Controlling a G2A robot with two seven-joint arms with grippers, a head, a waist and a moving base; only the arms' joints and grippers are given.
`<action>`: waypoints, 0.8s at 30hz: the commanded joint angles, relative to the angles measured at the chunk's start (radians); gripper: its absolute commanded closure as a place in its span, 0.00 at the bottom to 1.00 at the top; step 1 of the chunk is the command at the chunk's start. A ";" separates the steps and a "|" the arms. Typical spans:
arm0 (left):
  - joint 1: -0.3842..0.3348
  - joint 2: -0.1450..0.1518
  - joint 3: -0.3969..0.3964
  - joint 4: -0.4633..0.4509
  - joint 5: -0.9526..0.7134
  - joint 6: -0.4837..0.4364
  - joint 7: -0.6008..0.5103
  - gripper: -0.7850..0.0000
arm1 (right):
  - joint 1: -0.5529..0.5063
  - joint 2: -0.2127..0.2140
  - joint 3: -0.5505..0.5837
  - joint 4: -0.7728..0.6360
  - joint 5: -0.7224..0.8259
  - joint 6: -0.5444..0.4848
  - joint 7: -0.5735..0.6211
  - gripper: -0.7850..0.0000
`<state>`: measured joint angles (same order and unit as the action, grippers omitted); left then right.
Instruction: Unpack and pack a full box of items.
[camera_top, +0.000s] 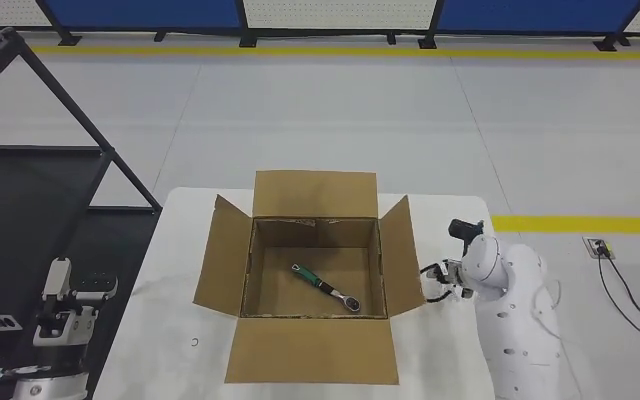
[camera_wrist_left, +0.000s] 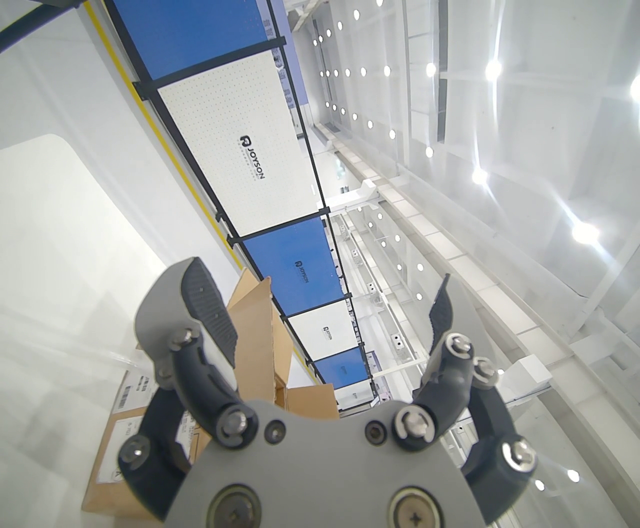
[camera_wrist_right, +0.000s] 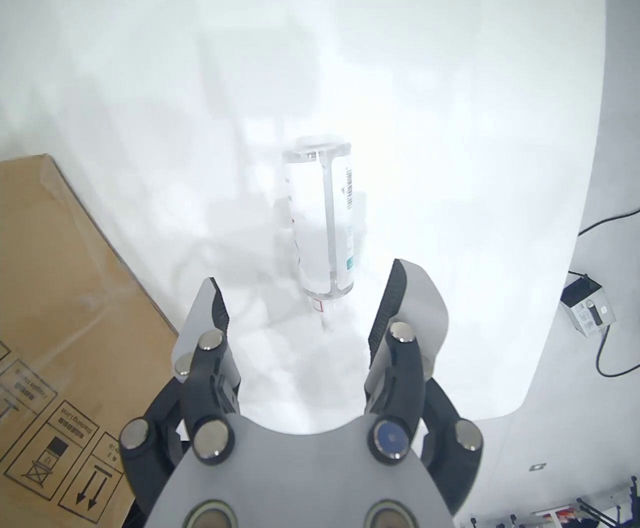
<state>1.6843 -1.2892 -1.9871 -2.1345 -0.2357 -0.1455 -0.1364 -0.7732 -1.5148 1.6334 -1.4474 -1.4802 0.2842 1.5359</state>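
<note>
An open cardboard box (camera_top: 314, 231) stands in the middle of the white table (camera_top: 175, 300), all its flaps folded outward. Inside on its floor lies a ratchet wrench (camera_top: 326, 288) with a green handle. My right gripper (camera_wrist_right: 306, 280) hangs open over the table just right of the box's right flap (camera_wrist_right: 65, 300). A clear bottle (camera_wrist_right: 322, 220) with a white label sits on the table right beyond its fingertips, untouched. My left gripper (camera_wrist_left: 320, 272) is open and holds nothing; it points up toward the ceiling, with the box (camera_wrist_left: 260, 340) off to its side. The left arm (camera_top: 60, 310) is beyond the table's left edge.
A black metal frame (camera_top: 80, 150) stands left of the table. A small power box (camera_wrist_right: 587, 302) with a cable lies on the floor past the table's right edge. Blue and white partition panels (camera_top: 340, 12) line the far side of the room.
</note>
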 joint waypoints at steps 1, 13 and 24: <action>0.000 0.000 0.000 0.000 0.000 0.000 0.000 0.00 | -0.047 0.001 0.033 -0.088 0.032 0.000 0.000 0.25; 0.000 0.000 0.000 0.000 0.000 0.000 0.000 0.00 | -0.079 0.004 -0.011 -0.072 0.006 -0.012 0.000 0.20; 0.000 0.000 0.000 0.000 0.000 0.000 0.000 0.00 | 0.038 0.014 -0.071 0.146 -0.056 -0.020 0.000 0.32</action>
<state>1.6843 -1.2892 -1.9871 -2.1345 -0.2357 -0.1455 -0.1364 -0.7444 -1.5019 1.5638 -1.3231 -1.5325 0.2648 1.5359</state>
